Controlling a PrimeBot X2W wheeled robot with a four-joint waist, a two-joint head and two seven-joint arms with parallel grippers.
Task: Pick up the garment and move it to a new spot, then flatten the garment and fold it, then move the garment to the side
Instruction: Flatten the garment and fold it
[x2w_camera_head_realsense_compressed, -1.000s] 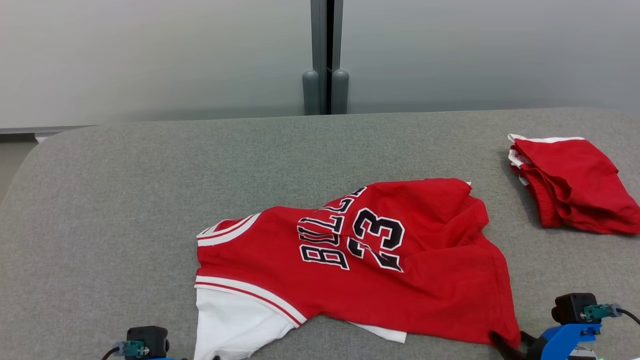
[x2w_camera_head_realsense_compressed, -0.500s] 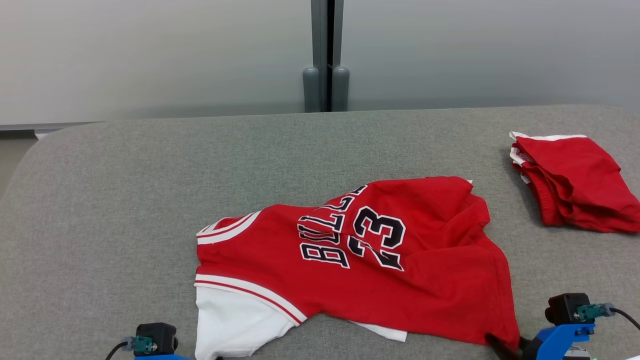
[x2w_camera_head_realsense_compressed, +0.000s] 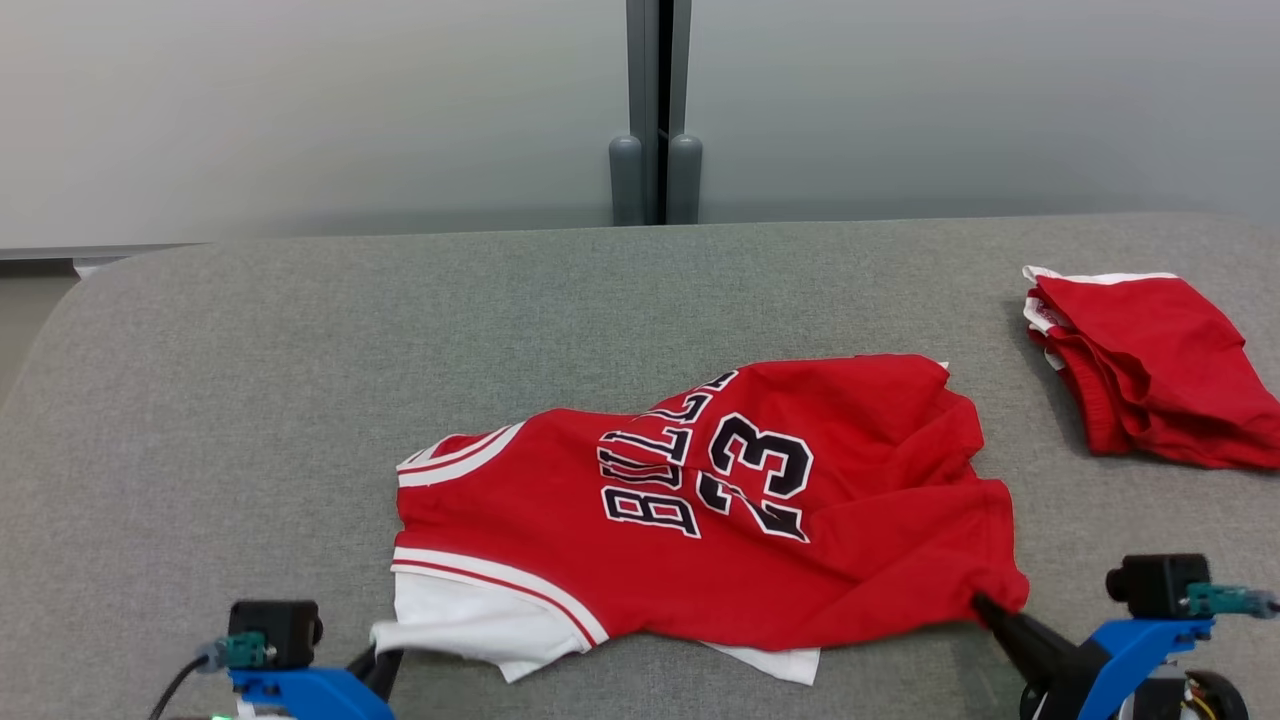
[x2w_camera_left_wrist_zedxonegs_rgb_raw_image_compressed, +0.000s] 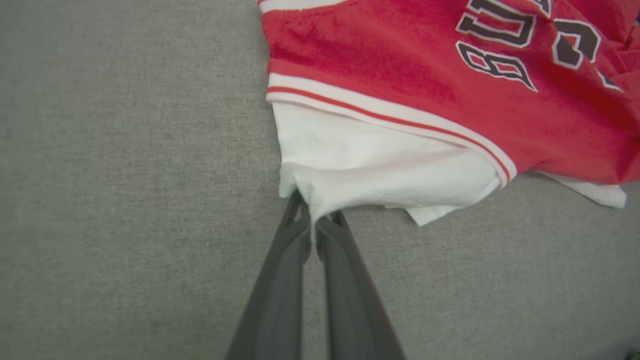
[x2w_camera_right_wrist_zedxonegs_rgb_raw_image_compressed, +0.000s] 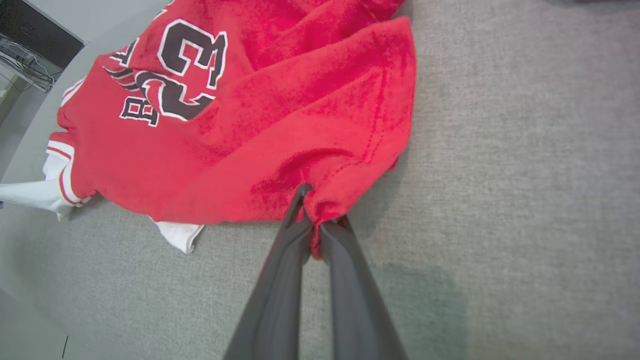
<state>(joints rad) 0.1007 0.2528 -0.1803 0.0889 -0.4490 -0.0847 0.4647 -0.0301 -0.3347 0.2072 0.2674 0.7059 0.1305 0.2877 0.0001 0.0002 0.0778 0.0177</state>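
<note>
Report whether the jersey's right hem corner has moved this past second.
Yes. The jersey corner shifted upward with the right pincer, toward the folded red garment.

Head view looks forward and down; 2 wrist views sit close, all sharing the jersey (x2w_camera_head_realsense_compressed: 880, 540)

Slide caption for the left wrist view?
Left gripper shut on a white corner of the jersey, on the grey surface.

Black "BULLS" lettering (x2w_camera_head_realsense_compressed: 650, 482), partly creased, number "23" (x2w_camera_head_realsense_compressed: 760, 478), on red jersey (x2w_camera_head_realsense_compressed: 880, 570)
</note>
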